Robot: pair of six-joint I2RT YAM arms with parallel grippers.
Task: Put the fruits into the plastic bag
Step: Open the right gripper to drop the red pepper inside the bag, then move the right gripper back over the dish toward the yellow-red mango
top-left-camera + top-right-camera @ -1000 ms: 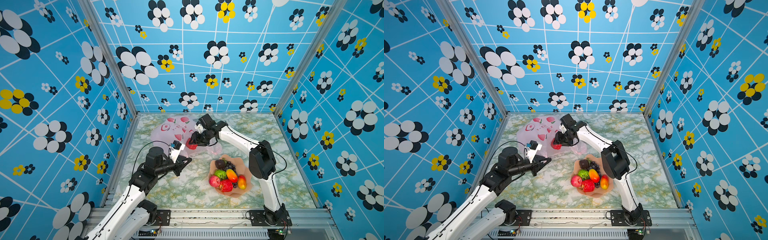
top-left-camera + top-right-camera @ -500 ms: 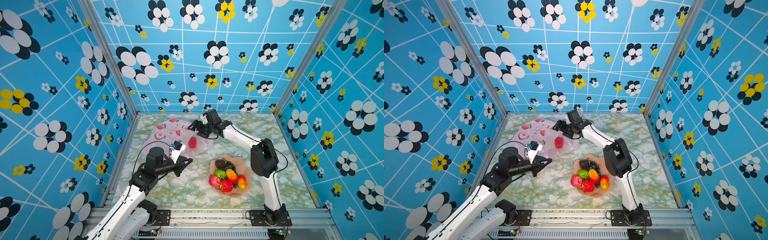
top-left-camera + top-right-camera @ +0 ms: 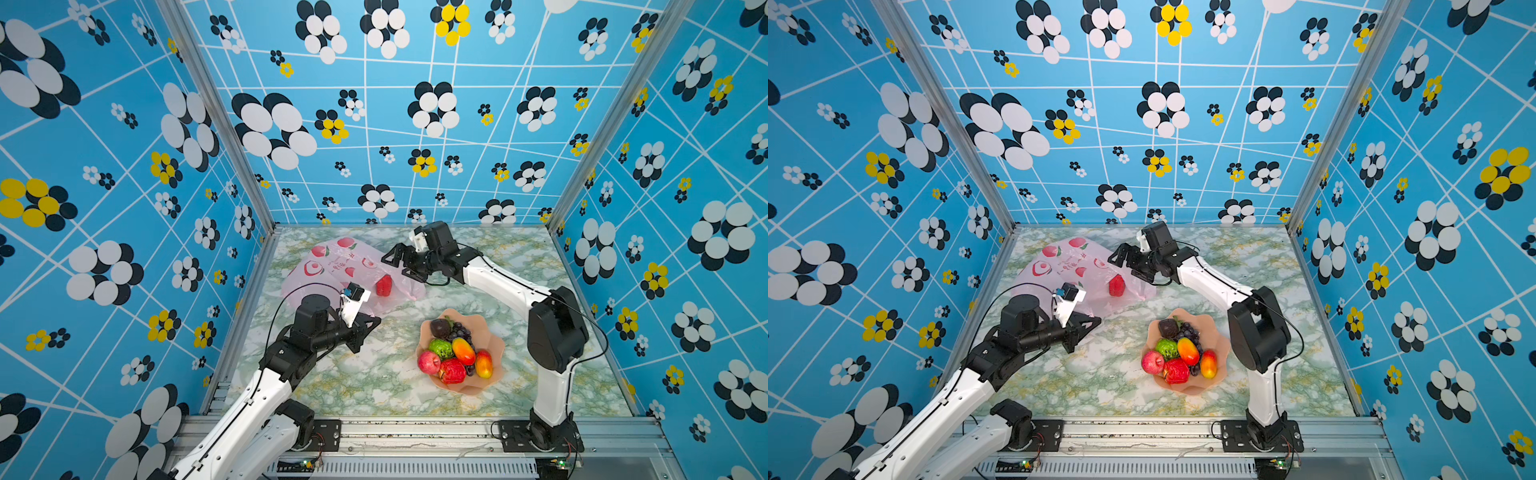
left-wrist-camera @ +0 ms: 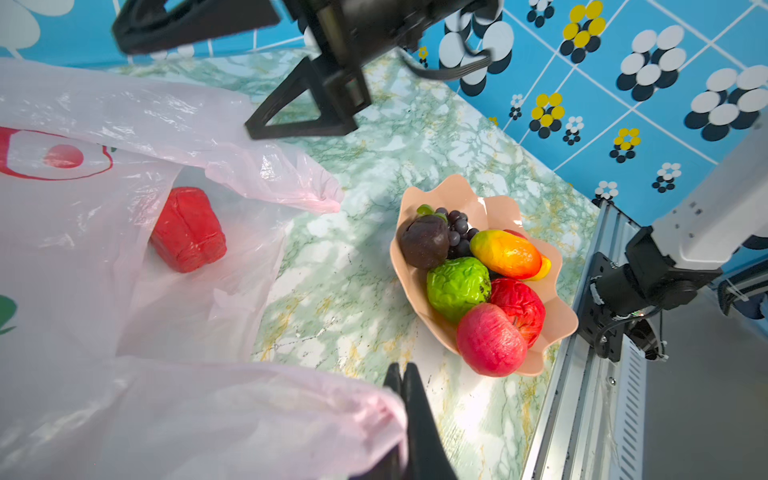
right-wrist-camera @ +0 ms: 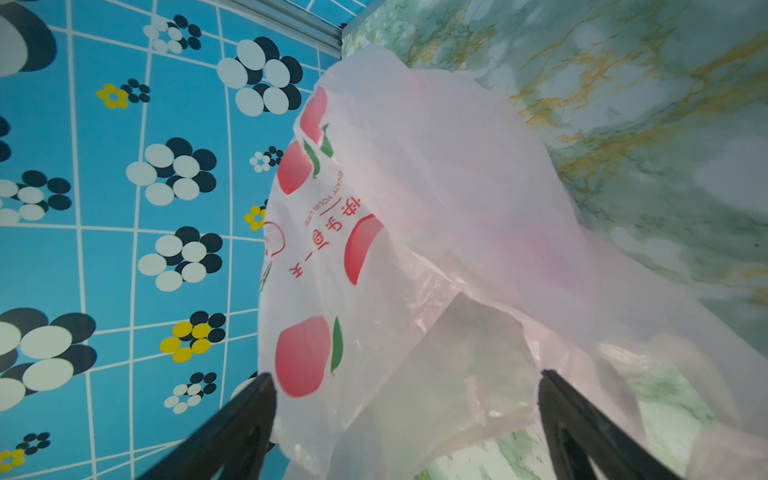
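Support: table (image 3: 365, 374), flat top, marble pattern in pale green and white with gold veins, seen in both top views.
On it: bowl (image 3: 496, 347), peach-pink, scalloped rim, upright, toy fruit (image 3: 455, 353) heaped inside.
Also on it: bag (image 3: 332, 266), thin pale pink plastic with red fruit prints, crumpled, left of bowl and farther back, apart from bowl, strip of bare marble between.
Bag's loop handle (image 4: 291, 183) flat on marble, end toward bowl, not touching.
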